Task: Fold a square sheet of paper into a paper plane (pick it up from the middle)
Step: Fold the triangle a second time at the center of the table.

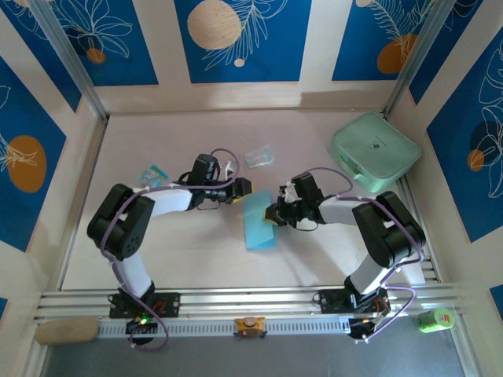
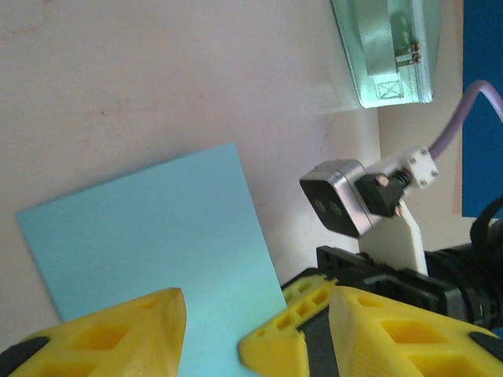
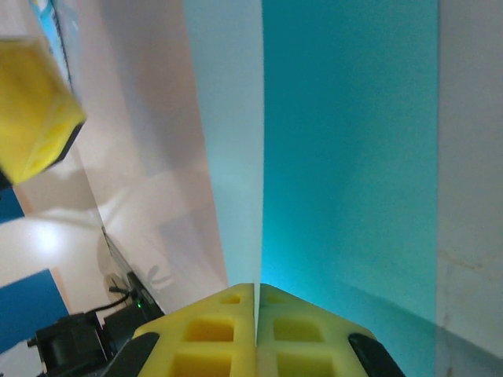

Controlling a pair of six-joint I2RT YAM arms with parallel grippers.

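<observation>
L gripper [image 1: 242, 188]: blocky yellow fingers spread, nothing held, just by the far edge of the square sheet of paper [image 1: 259, 225]. Sheet thin, smooth, plain lt-blue, oblong outline, mid-table btwn arms. R gripper [image 3: 256, 314]: yellow fingers pressed together, pinching sheet's right edge. Rounded mint-green case [image 1: 376, 151] far right.
</observation>
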